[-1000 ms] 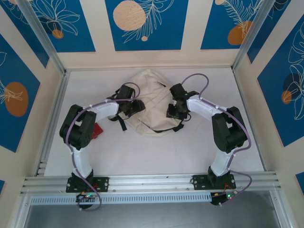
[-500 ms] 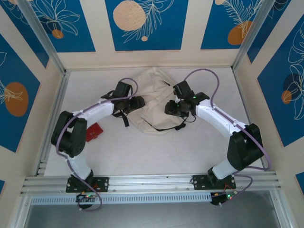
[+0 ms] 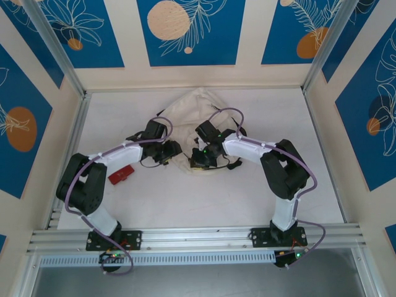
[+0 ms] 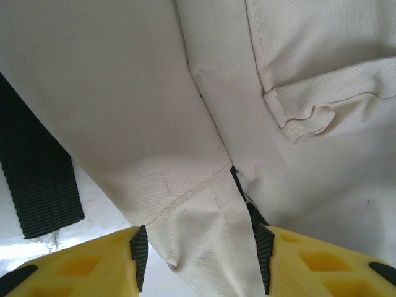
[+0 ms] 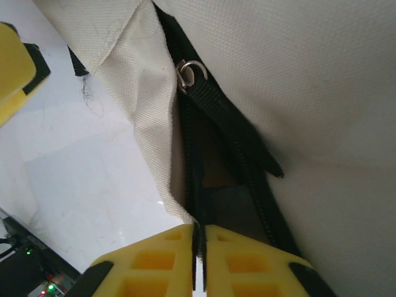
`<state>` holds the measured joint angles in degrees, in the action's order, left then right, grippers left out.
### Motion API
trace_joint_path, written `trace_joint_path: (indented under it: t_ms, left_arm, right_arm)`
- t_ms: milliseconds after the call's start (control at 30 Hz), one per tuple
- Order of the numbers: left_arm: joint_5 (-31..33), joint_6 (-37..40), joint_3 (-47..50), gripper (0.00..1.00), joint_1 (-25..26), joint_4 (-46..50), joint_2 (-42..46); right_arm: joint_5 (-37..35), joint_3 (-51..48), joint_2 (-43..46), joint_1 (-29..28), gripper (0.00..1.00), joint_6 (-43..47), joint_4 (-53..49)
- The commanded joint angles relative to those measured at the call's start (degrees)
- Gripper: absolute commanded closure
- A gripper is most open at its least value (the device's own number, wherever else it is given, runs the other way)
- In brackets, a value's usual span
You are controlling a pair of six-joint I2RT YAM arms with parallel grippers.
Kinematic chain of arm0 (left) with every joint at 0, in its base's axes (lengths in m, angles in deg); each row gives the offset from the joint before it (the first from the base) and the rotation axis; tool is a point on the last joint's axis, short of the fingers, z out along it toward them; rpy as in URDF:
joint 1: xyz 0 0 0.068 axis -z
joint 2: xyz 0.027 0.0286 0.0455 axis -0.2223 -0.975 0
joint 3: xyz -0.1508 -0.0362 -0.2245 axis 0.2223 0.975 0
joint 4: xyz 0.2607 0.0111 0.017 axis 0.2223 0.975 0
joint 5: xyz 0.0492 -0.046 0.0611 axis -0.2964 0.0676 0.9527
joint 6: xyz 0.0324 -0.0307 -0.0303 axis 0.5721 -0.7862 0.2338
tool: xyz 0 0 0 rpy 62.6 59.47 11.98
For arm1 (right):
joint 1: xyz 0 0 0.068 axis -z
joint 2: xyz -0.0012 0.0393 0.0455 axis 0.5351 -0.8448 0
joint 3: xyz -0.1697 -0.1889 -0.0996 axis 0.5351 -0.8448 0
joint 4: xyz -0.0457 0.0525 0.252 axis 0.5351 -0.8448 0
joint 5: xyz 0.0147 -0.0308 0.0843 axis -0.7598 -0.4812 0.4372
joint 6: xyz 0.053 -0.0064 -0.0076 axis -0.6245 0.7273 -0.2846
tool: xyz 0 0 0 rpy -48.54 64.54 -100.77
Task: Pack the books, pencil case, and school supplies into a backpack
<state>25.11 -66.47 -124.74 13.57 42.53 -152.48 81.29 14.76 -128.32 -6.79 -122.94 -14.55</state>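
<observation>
The cream backpack (image 3: 197, 114) lies at the table's middle back, its near edge bunched up. My left gripper (image 3: 171, 151) is at its near-left edge. In the left wrist view that gripper (image 4: 201, 255) stands open with a cream fabric flap (image 4: 204, 229) between its pads. My right gripper (image 3: 202, 160) is at the near middle edge. Seen from the right wrist, this gripper (image 5: 198, 234) is shut on the black zipper edge (image 5: 193, 179) of the backpack's opening. Something dark shows inside the opening. The books are out of view.
A small red oblong thing (image 3: 121, 174) lies on the white table left of the backpack, under the left arm. A black strap (image 4: 37, 179) lies on the table beside the left gripper. A metal zipper ring (image 5: 189, 70) hangs above the right gripper. Walls close in on three sides.
The right gripper moved toward the left one and to the backpack's near edge. The right gripper closed onto the zipper edge. The backpack's front edge drew back and bunched.
</observation>
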Motion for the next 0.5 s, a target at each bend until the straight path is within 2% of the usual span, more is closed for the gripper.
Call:
trace_joint_path:
  t_ms: [0, 167, 467]
  left_arm:
    - [-2.9, -1.6, 0.4, 0.49, 0.3, -3.0, -0.8]
    - [-3.8, -1.9, 0.0, 0.5, 0.4, -3.9, -2.8]
    - [-5.6, -0.1, -1.5, 0.59, 1.6, -2.3, -5.8]
  right_arm:
    - [4.3, 0.4, 0.2, -1.0, 0.89, -0.9, 2.3]
    - [4.7, -3.3, -1.0, -1.8, 0.91, -1.9, 3.7]
    - [2.8, -4.7, -3.7, -2.0, 0.92, -1.0, 4.2]
